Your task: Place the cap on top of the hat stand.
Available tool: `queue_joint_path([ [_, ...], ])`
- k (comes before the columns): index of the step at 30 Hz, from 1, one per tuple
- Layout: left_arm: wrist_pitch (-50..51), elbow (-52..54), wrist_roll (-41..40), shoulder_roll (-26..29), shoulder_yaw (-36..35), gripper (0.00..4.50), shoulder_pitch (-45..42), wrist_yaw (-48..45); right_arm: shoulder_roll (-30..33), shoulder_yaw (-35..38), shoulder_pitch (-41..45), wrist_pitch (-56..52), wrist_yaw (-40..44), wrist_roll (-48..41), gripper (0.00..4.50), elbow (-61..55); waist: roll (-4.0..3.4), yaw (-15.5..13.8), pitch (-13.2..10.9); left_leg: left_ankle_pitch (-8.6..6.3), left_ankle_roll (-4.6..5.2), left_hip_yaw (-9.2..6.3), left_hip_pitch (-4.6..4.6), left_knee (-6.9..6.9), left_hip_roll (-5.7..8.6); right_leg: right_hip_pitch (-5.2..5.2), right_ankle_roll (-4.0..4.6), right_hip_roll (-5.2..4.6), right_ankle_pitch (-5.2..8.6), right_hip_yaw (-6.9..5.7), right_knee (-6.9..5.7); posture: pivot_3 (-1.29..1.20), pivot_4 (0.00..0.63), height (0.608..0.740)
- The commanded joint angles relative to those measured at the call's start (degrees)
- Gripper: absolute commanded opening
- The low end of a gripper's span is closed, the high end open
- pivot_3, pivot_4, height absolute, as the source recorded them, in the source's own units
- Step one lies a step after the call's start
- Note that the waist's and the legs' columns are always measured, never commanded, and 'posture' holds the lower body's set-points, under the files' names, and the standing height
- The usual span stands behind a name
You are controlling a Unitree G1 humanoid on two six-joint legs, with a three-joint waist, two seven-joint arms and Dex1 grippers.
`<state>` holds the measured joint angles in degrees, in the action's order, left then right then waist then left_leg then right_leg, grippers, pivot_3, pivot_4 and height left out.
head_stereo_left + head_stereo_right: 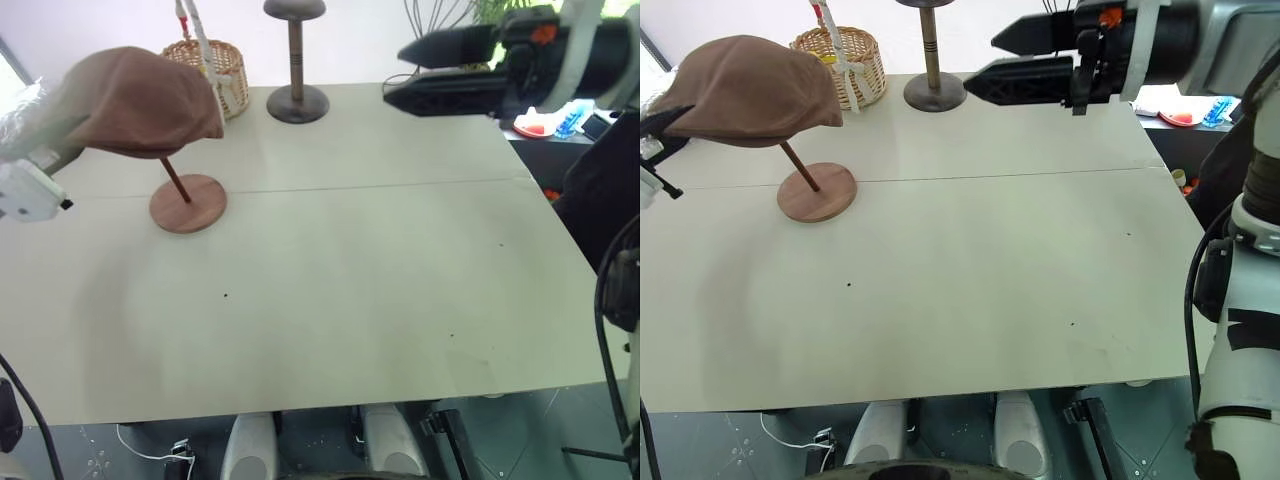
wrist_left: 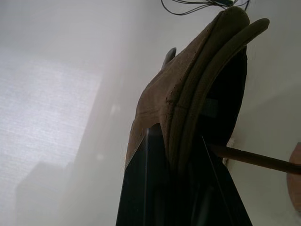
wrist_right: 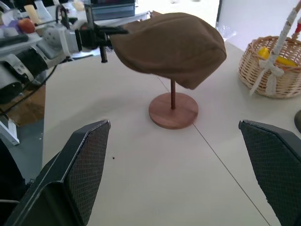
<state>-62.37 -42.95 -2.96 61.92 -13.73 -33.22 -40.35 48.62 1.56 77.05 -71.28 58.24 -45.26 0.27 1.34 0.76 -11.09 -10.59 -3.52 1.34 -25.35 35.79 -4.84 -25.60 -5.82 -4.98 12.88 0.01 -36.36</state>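
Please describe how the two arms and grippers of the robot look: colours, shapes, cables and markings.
The right gripper has two long black tapered fingers with cross-hatched pads, on a black cylindrical wrist with a small orange mark and a pale band. The left gripper is thin and black, on a white and grey arm with black cables.

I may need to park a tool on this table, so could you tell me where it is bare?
Bare: the table's near half and right side. Crowded: the far left, with hat stand, cap, basket and dark stand.
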Motion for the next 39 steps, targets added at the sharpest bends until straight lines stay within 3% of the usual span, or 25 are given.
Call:
queue_joint_path([
  [1, -0.7, -0.5, -1.1, 2.4, -1.7, 0.84, 0.1, 1.0, 0.7, 1.7, 1.4, 0.7, 0.3, -0.3, 4.5, -0.4, 0.02, 0.0, 0.0, 0.0, 0.0, 0.0, 0.0, 0.0, 0.0, 0.0, 0.0, 0.0, 0.0, 0.0, 0.0, 0.0, 0.15, 0.728],
  [2, -0.8, -0.4, -1.3, 2.7, -1.8, 1.05, 0.4, 1.0, 0.6, 1.5, 1.2, 1.0, 0.4, -0.1, 4.5, -0.4, 0.01, 0.0, 0.0, 0.0, 0.0, 0.0, 0.0, 0.01, 0.0, 0.01, 0.03, -0.01, 0.02, 0.0, 0.0, 0.0, 0.15, 0.728],
  [8, -0.6, 1.7, -1.5, 4.9, -4.0, 4.16, 4.7, 2.4, -0.7, 0.6, 1.2, 2.5, 0.3, 0.8, 4.5, 1.2, 0.01, 0.0, 0.0, 0.0, 0.0, 0.01, 0.0, 0.0, 0.0, 0.0, 0.07, -0.01, 0.03, 0.0, 0.01, 0.0, 0.15, 0.728],
  [9, -0.4, 3.1, -1.8, 5.4, -4.7, 4.46, 6.7, 2.5, -0.8, 0.5, 1.2, 3.0, 0.5, 1.0, 4.5, 1.5, 0.01, 0.1, 0.0, 0.0, 0.0, 0.01, 0.0, 0.0, 0.0, 0.0, 0.07, -0.02, 0.04, 0.01, 0.01, 0.0, 0.15, 0.728],
  [14, 9.0, 15.6, -5.9, 7.8, -9.7, 4.46, 21.9, -0.5, -1.4, -0.2, 0.4, 5.5, 1.7, 2.6, 4.5, 3.2, -0.02, 0.4, 0.0, 0.0, 0.0, 0.05, -0.01, -0.13, -0.03, -0.11, 0.18, -0.03, 0.09, 0.03, 0.01, 0.0, 0.15, 0.728],
  [19, 29.2, 37.4, -12.1, 7.4, -23.3, 4.46, 41.6, -8.7, -1.8, -0.5, -0.6, 7.9, 2.9, 4.1, 4.5, 4.9, -0.02, 0.5, 0.0, -0.01, -0.01, 0.1, -0.06, -0.23, -0.06, -0.25, 0.21, -0.03, 0.11, 0.04, 0.02, 0.0, 0.15, 0.728],
  [22, 54.9, 48.3, -19.8, 7.1, -33.9, 4.46, 51.2, -16.6, -2.1, -0.8, -0.7, 8.9, 3.5, 4.9, 4.5, 5.9, -0.09, 0.3, 0.0, -0.01, -0.02, 0.13, -0.06, -0.25, -0.07, -0.27, 0.23, -0.02, 0.12, 0.05, 0.04, 0.0, 0.15, 0.728],
  [24, 75.8, 52.3, -31.8, 8.4, -42.2, 4.46, 52.7, -20.8, -2.1, -0.8, -0.5, 9.3, 4.3, 5.1, 4.5, 6.8, -0.07, 0.4, 0.0, -0.01, -0.02, 0.14, -0.04, -0.25, -0.05, -0.26, 0.24, -0.03, 0.12, 0.05, 0.05, 0.0, 0.15, 0.728],
  [26, 92.7, 50.5, -39.3, 11.5, -47.9, 4.46, 50.3, -23.2, -2.0, -1.0, -0.4, 9.9, 5.0, 5.4, 4.5, 7.5, -0.06, 0.3, 0.0, -0.01, -0.02, 0.12, -0.04, -0.23, -0.06, -0.26, 0.24, -0.01, 0.12, 0.05, 0.03, 0.0, 0.15, 0.728],
  [29, 102.6, 44.1, -40.7, 15.9, -53.2, 4.46, 46.7, -30.3, -1.9, -1.2, -0.1, 10.1, 6.1, 5.9, 4.5, 8.7, -0.09, 0.4, 0.0, -0.01, -0.02, 0.11, -0.02, -0.19, -0.03, -0.22, 0.23, -0.02, 0.12, 0.04, 0.05, 0.0, 0.15, 0.728],
  [35, 111.6, 26.1, -32.3, 26.5, -58.4, 4.46, 44.9, -50.4, -1.6, -0.7, 1.5, 10.4, 8.1, 6.4, 4.5, 12.0, -0.14, 1.0, -0.1, 0.0, -0.01, 0.13, -0.03, -0.29, -0.04, -0.37, 0.24, 0.06, 0.12, 0.04, 0.01, 0.0, 0.15, 0.728],
  [39, 106.7, 19.9, -26.5, 29.9, -57.0, 4.46, 45.5, -52.1, -1.7, -0.4, 0.4, 11.2, 8.3, 6.7, 4.5, 11.6, -0.13, 1.7, 0.0, 0.0, -0.02, 0.13, -0.03, -0.48, -0.04, -0.45, 0.23, 0.05, 0.13, 0.04, 0.01, 0.0, 0.15, 0.728],
])
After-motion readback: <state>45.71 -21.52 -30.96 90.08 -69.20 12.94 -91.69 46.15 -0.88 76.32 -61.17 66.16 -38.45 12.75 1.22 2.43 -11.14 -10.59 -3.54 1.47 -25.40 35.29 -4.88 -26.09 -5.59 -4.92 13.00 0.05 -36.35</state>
